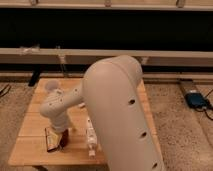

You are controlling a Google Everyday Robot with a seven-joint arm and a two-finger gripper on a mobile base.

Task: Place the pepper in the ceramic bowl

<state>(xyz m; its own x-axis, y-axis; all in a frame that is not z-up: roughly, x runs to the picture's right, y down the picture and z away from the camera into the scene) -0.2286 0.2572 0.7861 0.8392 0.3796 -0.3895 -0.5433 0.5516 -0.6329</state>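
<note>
My gripper (61, 139) hangs from the white wrist (56, 107) and points down at the front left part of the wooden table (30, 125). Right under and beside it lies a pale flat packet (49, 136) with a small dark red shape (56, 145) at its near edge. This shape may be the pepper, but I cannot be sure. The orange-red ceramic bowl is not in view; my large white arm (120, 110) hides the middle and right of the table.
A white tube (91, 140) lies on the table just right of the gripper. A small pale round thing (50, 86) stands at the table's far left. A long dark bench or wall runs behind. A blue object (196, 100) lies on the floor at the right.
</note>
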